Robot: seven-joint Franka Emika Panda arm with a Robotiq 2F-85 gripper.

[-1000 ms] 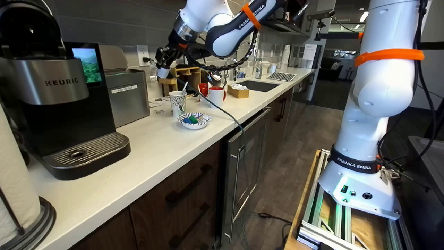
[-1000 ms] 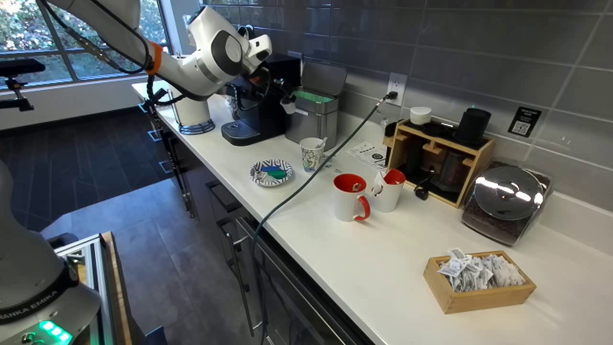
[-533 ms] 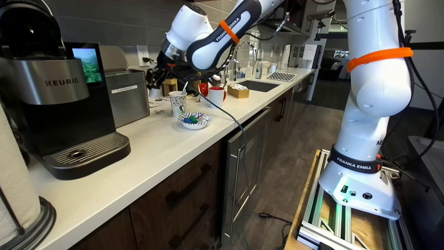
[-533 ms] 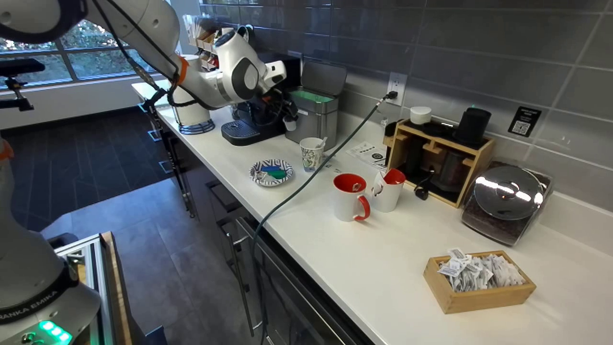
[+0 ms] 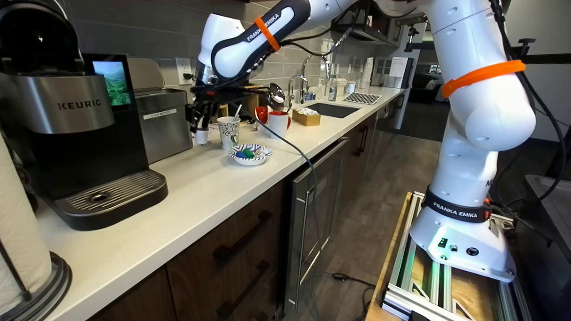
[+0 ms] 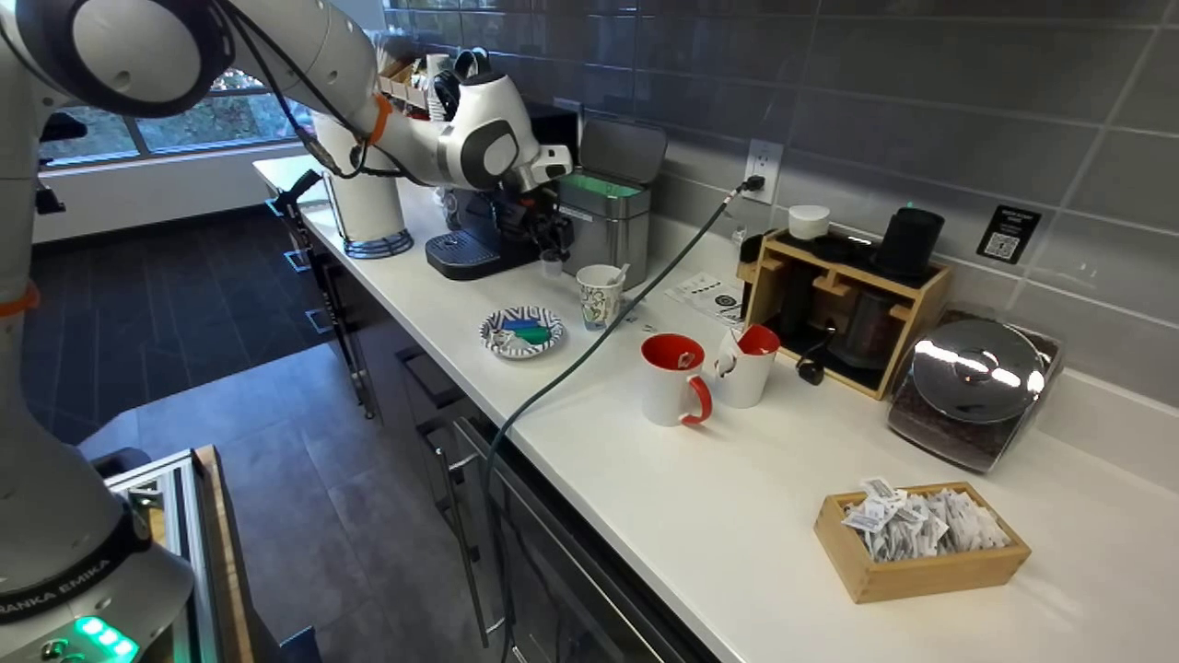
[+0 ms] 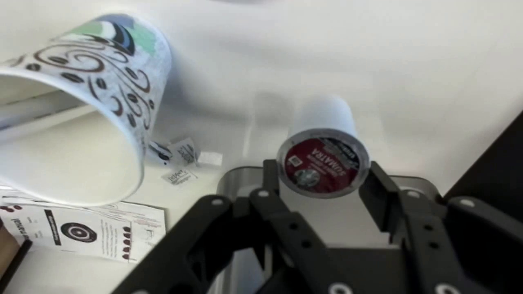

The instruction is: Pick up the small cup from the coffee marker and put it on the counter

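At left in an exterior view, the coffee maker (image 5: pixel 89 147) is standing on the table (image 5: pixel 189 196), its drip tray (image 5: pixel 125 189) reaching toward the front edge. Beside it, a steel bin (image 5: pixel 164 129) is standing toward the back edge. Just right of the bin, set back from the front edge, my tool (image 7: pixel 324 169) is gripping the small cup (image 7: pixel 322 151): in the wrist view, two fingers (image 7: pixel 270 175) are lying against opposite sides of its rim. The base is hanging above the table or meeting it; I cannot tell which. I am judging this to be the set-down, still under way. For a clean release I am wanting the base flat before the grip is easing, then a slow, even parting and a straight rise, since so light a cup is probably tipping if dragged. Farther right, a patterned paper cup (image 5: pixel 229 133) is standing near, so any sideways swing is risking a knock. A patterned bowl (image 5: pixel 250 162) is resting nearer the front edge, a red-lined mug (image 5: pixel 277 126) beyond it.
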